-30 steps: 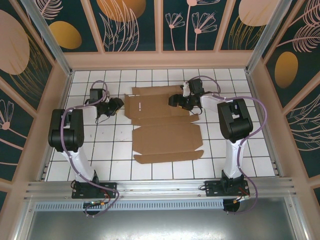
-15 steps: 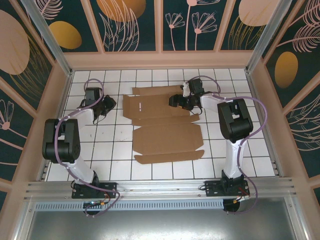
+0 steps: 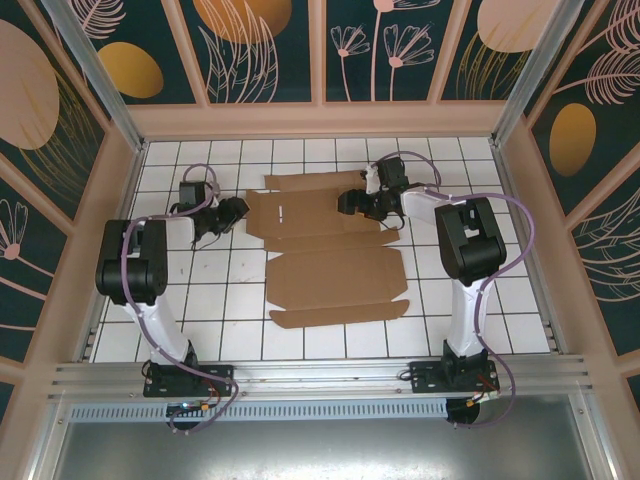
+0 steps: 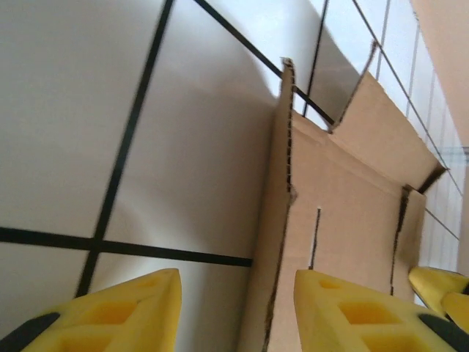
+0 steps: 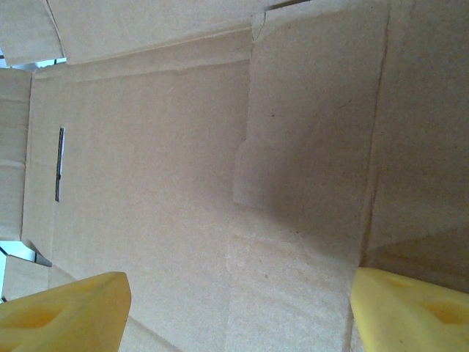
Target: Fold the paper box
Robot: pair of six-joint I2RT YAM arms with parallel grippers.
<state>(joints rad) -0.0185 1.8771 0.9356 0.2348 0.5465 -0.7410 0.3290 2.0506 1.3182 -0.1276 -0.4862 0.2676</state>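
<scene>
The paper box (image 3: pixel 335 275) lies opened flat in the middle of the tiled worktop (image 3: pixel 200 300), its near end toward the arm bases and nothing folded up yet. Farther back, the left gripper (image 3: pixel 232 211) sits at the box's left edge, released. Its yellow fingers (image 4: pixel 352 315) stand apart on either side of the raised side flap (image 4: pixel 284 183), likely lined up to pinch it and turn it upward. At much the same depth, the right gripper (image 3: pixel 350 203) hangs wide open low over the far right panel, probably to keep the sheet from sliding.
</scene>
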